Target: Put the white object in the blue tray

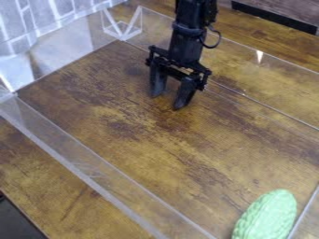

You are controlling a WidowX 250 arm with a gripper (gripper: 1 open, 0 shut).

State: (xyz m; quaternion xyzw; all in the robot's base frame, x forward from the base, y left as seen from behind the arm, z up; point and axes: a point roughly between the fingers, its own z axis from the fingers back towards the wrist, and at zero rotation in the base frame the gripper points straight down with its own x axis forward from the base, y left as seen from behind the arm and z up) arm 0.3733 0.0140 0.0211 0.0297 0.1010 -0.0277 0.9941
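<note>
My black gripper [171, 96] points down at the wooden table top [149, 149], its tips close to the surface in the upper middle of the camera view. The two fingers [159, 86] stand apart with bare wood showing between them, and I see nothing held. No white object shows in this view; it is hidden or out of view. The blue tray is out of view too.
Clear plastic walls [75, 159] fence the wooden surface on the left, front and right. A green bumpy object [266, 218] lies at the bottom right corner. A folded clear or pale piece [121, 21] stands at the far left behind the arm.
</note>
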